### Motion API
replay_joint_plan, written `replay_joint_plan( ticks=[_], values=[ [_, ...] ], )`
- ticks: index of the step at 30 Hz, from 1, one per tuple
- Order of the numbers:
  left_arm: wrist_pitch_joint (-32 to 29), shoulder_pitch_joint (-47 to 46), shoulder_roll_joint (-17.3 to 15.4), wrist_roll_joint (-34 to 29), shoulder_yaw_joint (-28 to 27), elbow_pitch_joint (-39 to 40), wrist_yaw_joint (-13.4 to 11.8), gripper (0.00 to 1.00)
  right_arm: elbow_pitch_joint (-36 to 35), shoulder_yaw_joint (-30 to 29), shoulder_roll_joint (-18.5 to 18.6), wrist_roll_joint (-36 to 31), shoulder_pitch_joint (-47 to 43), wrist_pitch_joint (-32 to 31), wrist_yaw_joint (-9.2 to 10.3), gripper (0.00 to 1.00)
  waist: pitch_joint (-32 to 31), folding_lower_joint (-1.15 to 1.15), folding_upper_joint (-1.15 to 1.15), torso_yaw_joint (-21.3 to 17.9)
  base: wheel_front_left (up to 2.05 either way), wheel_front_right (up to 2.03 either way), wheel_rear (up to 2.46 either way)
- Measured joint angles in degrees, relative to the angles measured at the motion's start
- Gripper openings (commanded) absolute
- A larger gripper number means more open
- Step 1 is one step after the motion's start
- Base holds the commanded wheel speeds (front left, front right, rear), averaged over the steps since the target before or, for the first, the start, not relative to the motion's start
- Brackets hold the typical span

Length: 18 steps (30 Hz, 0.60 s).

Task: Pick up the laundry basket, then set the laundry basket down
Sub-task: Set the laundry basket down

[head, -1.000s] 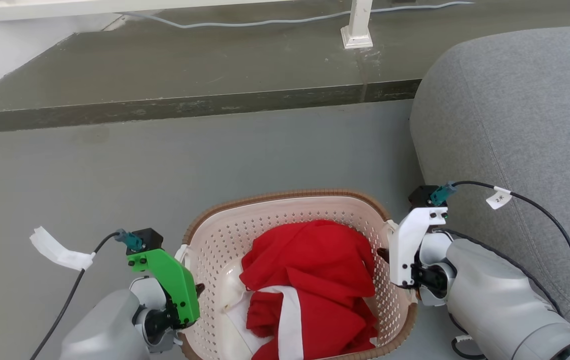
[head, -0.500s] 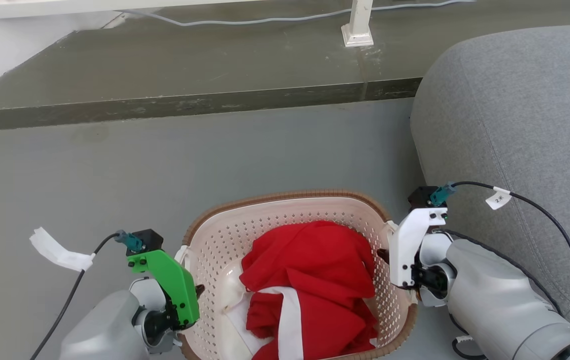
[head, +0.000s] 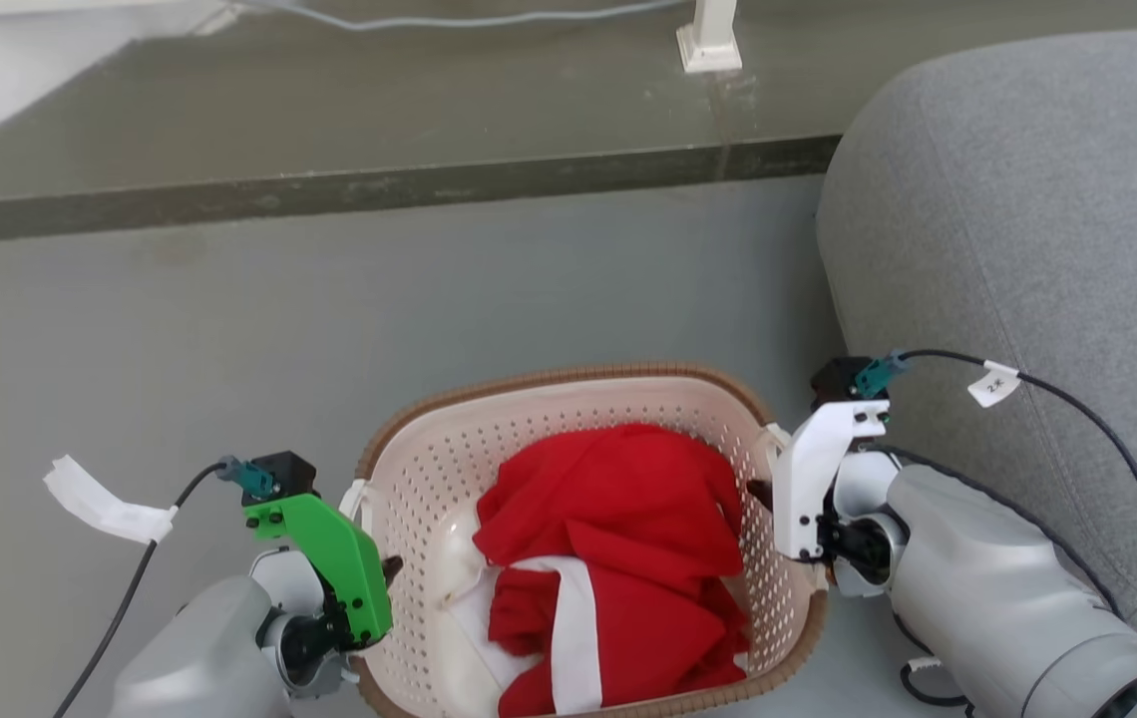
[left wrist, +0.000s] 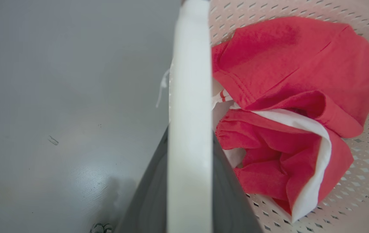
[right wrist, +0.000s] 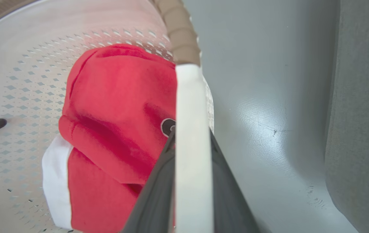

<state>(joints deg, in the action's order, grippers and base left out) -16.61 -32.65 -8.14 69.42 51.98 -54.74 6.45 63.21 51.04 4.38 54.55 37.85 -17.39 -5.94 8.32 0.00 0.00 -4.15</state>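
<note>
The laundry basket [head: 568,384] is cream-white and perforated with a brown rim, and sits low in the middle of the head view with red and white clothes [head: 608,538] inside. My left gripper [head: 389,570], under its green bracket, is shut on the basket's left white handle [left wrist: 189,97], which runs between the two dark fingers [left wrist: 149,194]. On the other side, my right gripper [head: 760,493], under its white bracket, is shut on the right white handle [right wrist: 192,145]. The basket's underside is hidden, so I cannot tell whether it touches the floor.
A grey sofa [head: 1027,249] stands close on the right, almost against my right arm. Grey floor [head: 229,349] stretches ahead to a dark raised step [head: 379,189]. On the step are a white post foot [head: 708,45] and a cable [head: 479,18].
The whole head picture has slid up a little, so the camera moved. Both grippers stay shut on the handles, with the basket in the same place between them.
</note>
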Motion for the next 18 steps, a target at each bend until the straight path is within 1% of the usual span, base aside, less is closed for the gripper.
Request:
replay_joint_plan(
  ticks=[10, 13, 18],
  values=[
    [3.39, -2.63, -0.15, -0.05, -0.07, 1.0, 0.0, 0.0, -1.35, -0.05, 1.2, 0.55, 2.22, 3.34, 0.0, 0.0, 4.39, 0.0, 0.0, -0.54, 0.0, 0.0, 0.0],
    [5.13, -4.29, -0.58, -0.18, -0.15, 1.19, 0.01, 0.0, -1.71, -0.26, 1.25, 0.55, 3.7, 5.61, 0.0, 0.0, 6.84, 0.0, 0.0, -0.79, 0.0, 0.0, 0.0],
    [6.68, -6.0, -0.51, -1.19, -0.03, 1.2, 0.01, 0.0, -1.83, -0.43, 1.55, 0.54, 4.68, 7.54, -0.01, 0.0, 10.33, 0.0, 0.0, -1.07, 0.0, 0.0, 0.0]
  ],
)
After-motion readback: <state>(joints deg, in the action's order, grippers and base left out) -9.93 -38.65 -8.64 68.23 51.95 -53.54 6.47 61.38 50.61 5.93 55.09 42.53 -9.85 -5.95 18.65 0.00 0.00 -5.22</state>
